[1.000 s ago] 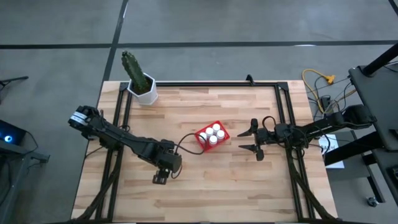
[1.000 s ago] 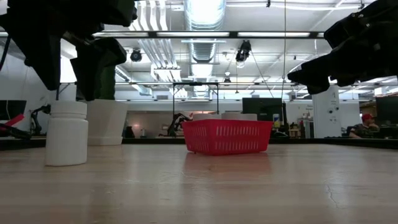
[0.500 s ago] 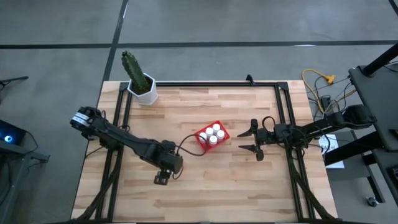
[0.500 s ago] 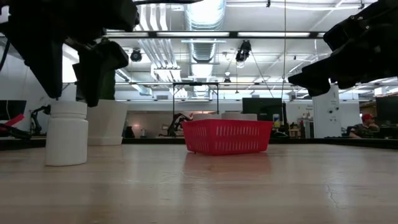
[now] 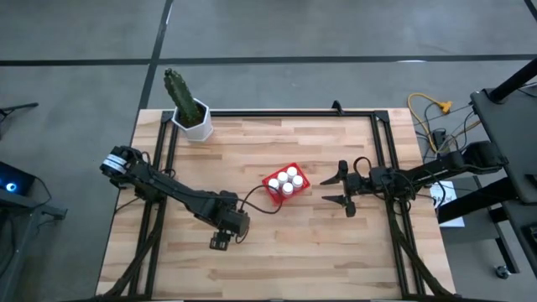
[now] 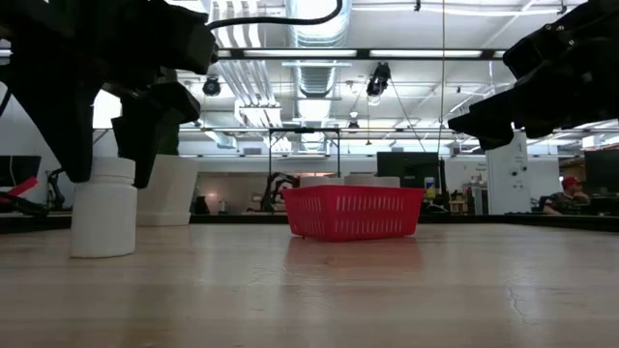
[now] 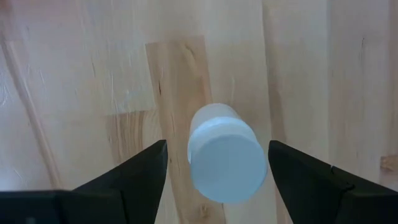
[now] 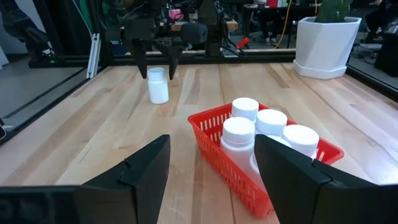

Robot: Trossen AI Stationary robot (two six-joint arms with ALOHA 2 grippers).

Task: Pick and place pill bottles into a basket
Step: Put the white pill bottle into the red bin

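One white pill bottle [image 7: 224,158] stands upright on the wood table near its front, left of centre. My left gripper [image 7: 217,180] points down over it, open. Its fingers [image 6: 143,145] stand on either side of the bottle's cap [image 6: 106,169] with gaps and touch nothing. From overhead the gripper [image 5: 220,242] hides the bottle. The red basket [image 5: 270,190] sits at mid-table with several white-capped bottles [image 8: 258,121] upright inside. My right gripper [image 5: 340,189] hangs open and level just right of the basket, holding nothing.
A white hexagonal pot [image 5: 195,122] with a cactus stands at the table's far left corner. A black cable [image 5: 252,197] runs from my left arm past the basket. Black frame rails [image 5: 390,218] run along the table's sides. Bare wood lies along the near edge.
My left gripper has come down over the standing bottle, staying open; its fingertips, earlier above the cap, now stand beside it. The bottle has not moved.
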